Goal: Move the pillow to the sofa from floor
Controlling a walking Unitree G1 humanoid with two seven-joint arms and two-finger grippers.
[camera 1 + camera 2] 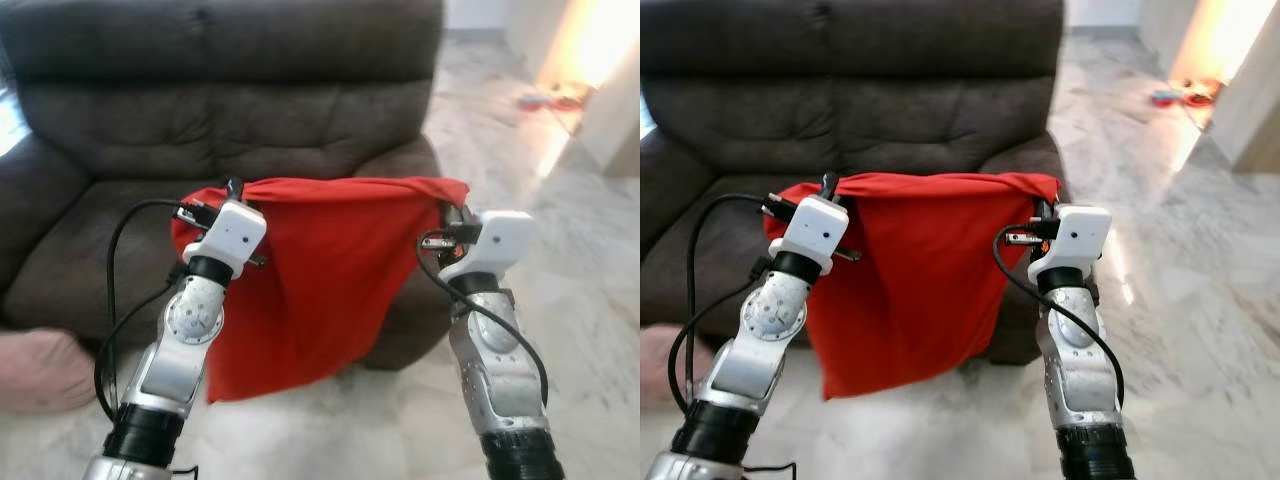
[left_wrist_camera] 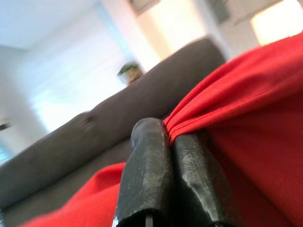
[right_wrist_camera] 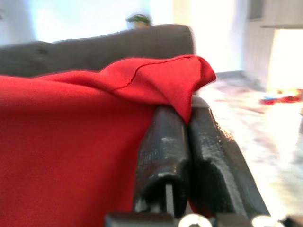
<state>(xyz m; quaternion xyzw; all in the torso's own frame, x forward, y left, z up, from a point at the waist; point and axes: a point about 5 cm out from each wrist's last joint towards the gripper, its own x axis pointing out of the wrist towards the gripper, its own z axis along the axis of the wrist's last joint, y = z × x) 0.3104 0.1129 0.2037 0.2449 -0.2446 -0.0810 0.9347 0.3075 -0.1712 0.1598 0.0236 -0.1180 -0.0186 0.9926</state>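
- Hanging between the two raised arms is the red pillow (image 1: 310, 290) — limp and flat like an empty cover, stretched wide along its top edge and drooping to a point near the floor.
- It hangs in the air in front of the dark brown sofa (image 1: 220, 90), its top edge level with the seat cushion and its lower part covering the sofa's front face.
- The left gripper (image 2: 169, 137) holds the pillow's upper left corner: in the left wrist view the two black fingers (image 2: 147, 175) lie pressed together, with a bunch of red folds pinched at their tips and the rest of the fabric spreading away to both sides.
- The right gripper (image 3: 187, 120) holds the upper right corner: its fingers (image 3: 161, 151) are likewise squeezed together, the red corner draped over their tips and gathered in the seam between them.
- From the head views, the left wrist (image 1: 232, 232) sits at the cloth's left edge and the right wrist (image 1: 492, 240) just beyond its right corner, beside the sofa's armrest (image 1: 405, 160).
- Pale marbled floor (image 1: 570, 280) runs off to the right; a pinkish soft shape (image 1: 40, 368) — too blurred to identify — lies low on the left by the sofa's base.
- A small plant (image 3: 138, 20) shows blurred behind the sofa back.
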